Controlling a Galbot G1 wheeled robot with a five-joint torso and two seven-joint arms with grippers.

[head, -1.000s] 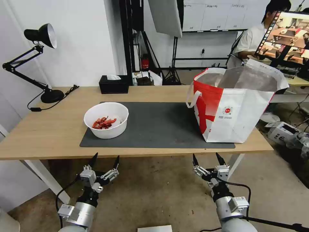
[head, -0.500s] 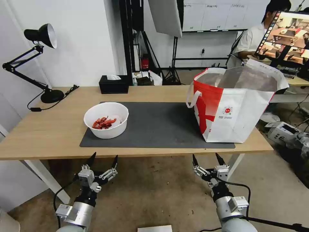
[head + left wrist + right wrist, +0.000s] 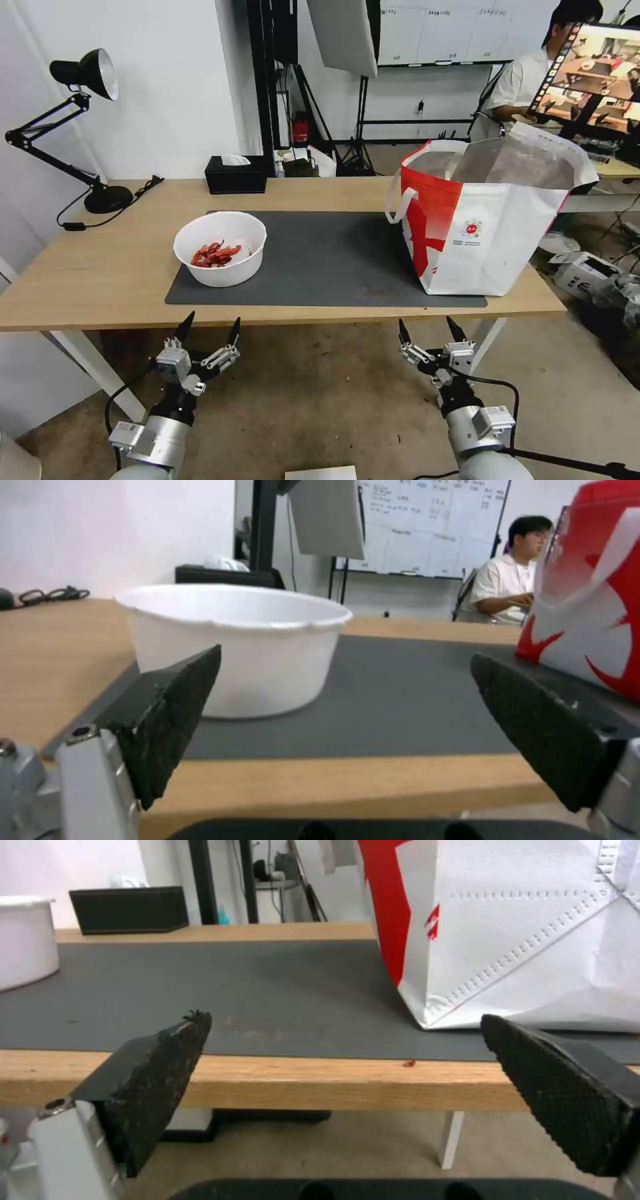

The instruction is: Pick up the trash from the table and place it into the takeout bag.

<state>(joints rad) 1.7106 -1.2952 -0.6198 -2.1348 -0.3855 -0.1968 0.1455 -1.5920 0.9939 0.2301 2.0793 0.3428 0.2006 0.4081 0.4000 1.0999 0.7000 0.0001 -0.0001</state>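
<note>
White walls, a mottled brown floor (image 3: 320, 400), a black desk lamp (image 3: 83, 73), a whiteboard (image 3: 460, 30) behind.

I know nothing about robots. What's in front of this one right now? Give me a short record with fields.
Trash left: white bowl of red shells, on the grey mat
Bag: red-and-white bag, upright, open, at the mat's right end
Left gripper: open, in front of the table edge, facing the bowl
Right gripper: open, in front of the edge, near the bag
</note>
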